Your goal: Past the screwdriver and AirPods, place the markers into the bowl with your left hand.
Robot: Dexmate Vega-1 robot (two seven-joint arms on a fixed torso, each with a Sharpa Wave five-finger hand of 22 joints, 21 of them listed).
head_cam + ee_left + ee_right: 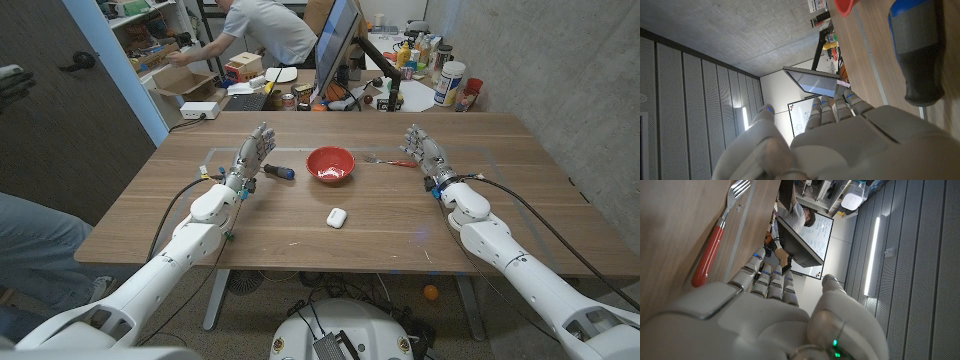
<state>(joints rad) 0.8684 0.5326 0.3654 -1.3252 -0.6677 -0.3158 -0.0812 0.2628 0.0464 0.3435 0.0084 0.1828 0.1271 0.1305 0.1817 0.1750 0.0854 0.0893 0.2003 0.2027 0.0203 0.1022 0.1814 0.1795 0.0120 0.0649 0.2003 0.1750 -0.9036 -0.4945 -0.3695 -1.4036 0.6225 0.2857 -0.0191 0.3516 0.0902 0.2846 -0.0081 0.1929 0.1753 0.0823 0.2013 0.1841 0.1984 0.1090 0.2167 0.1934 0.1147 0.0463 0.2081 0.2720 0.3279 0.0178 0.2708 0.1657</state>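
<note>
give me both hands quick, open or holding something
left hand: open, holding nothing, beside the screwdriver
right hand: open, holding nothing, beside the fork

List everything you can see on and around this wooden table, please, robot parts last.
bowl: one, red, table's middle, far half.
screwdriver: one, blue-and-black handle, left of the bowl, beside the left robot hand.
AirPods case: one, white, nearer the robot than the bowl.
fork: one, red handle, right of the bowl.
monitor: one, dark, behind the table.
people: two, one in a grey shirt, leaning over the clutter behind, one at the table's left, legs showing.
markers: none that I can make out.
left robot hand: white-grey, holding nothing.
right robot hand: white-grey, holding nothing.
</note>
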